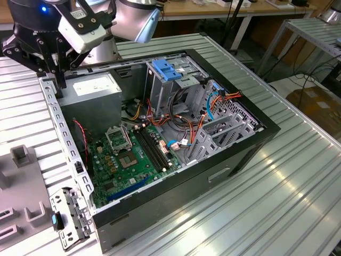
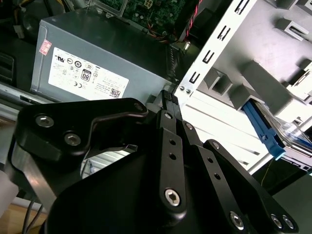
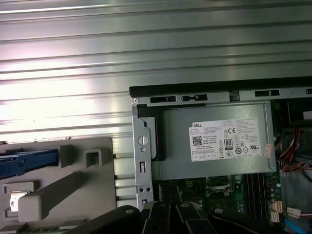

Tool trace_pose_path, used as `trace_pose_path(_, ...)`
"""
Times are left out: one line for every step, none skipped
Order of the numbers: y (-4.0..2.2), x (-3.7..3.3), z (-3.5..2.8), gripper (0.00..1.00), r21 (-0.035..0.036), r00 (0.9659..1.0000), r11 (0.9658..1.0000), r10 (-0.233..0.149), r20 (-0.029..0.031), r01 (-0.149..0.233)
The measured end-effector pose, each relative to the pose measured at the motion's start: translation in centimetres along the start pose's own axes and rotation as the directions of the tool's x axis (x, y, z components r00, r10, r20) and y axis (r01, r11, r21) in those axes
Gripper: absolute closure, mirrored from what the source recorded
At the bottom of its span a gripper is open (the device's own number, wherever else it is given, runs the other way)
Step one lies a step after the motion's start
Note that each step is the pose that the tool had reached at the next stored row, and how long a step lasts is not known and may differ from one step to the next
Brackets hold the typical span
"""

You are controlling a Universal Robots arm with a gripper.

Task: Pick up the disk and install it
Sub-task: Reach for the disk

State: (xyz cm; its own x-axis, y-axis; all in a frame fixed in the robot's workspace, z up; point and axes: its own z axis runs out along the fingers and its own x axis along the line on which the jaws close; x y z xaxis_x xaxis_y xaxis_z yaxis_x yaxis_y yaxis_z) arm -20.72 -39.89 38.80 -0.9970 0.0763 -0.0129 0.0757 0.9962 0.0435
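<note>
In the exterior view the gripper [image 1: 53,72] hangs at the rear corner of the open computer case [image 1: 250,149], at the exterior view's left, just above the power supply [image 1: 93,88]. That view takes in the whole interior: the green motherboard [image 1: 133,154], the grey drive cage [image 1: 165,90] with its blue latch [image 1: 170,69] on top, and bundles of red and orange cables beside it. Case and arm stand on a ribbed metal table [image 1: 298,202]

The second wrist view looks along the gripper's black linkages [image 2: 168,100] toward the power supply's white sticker [image 2: 87,75], with the case's perforated rear edge running alongside.

The disk [image 3: 29,162] lies outside the case, in a grey holder [image 3: 73,185] on the table. In the first wrist view its blue side rail pokes from the holder's edge; in the second wrist view the same rail [image 2: 263,124] slants under the holder's grey blocks [image 2: 263,83]. The disk is well apart from the gripper. The jaws are shut on nothing
</note>
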Motion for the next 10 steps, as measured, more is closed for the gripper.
trace_pose_path(-0.02, 0.18, 0.01, 0.89, 0.0001, 1.0, 1.0, 0.0, -0.0012, 0.0)
trace_pose_path(-0.03, 0.32, 0.02, 0.89, 0.0001, 1.0, 1.0, 0.0, -0.0018, 0.0)
trace_pose_path(-0.03, 0.41, 0.03, 0.89, 0.0001, 1.0, 1.0, 0.0, -0.0024, 0.0)
trace_pose_path(-0.04, 0.46, 0.04, 0.89, 0.0002, 1.0, 1.0, 0.0, -0.0029, 0.0)
trace_pose_path(-0.05, 0.57, 0.05, 0.89, 0.0002, 1.0, 1.0, 0.0, -0.0036, 0.0)
trace_pose_path(-0.05, 0.64, 0.05, 0.89, 0.0003, 1.0, 1.0, 0.0, -0.0042, 0.0)
trace_pose_path(-0.06, 0.7, 0.06, 0.89, 0.0003, 1.0, 1.0, 0.0, -0.0046, 0.0)
trace_pose_path(-0.06, 0.77, 0.06, 0.89, 0.0004, 1.0, 1.0, 0.0, -0.0051, 0.0)
trace_pose_path(-0.07, 0.82, 0.06, 0.89, 0.0004, 1.0, 1.0, 0.0, -0.0055, 0.0)
trace_pose_path(-0.07, 0.88, 0.07, 0.89, 0.0004, 1.0, 1.0, 0.0, -0.0058, 0.0)
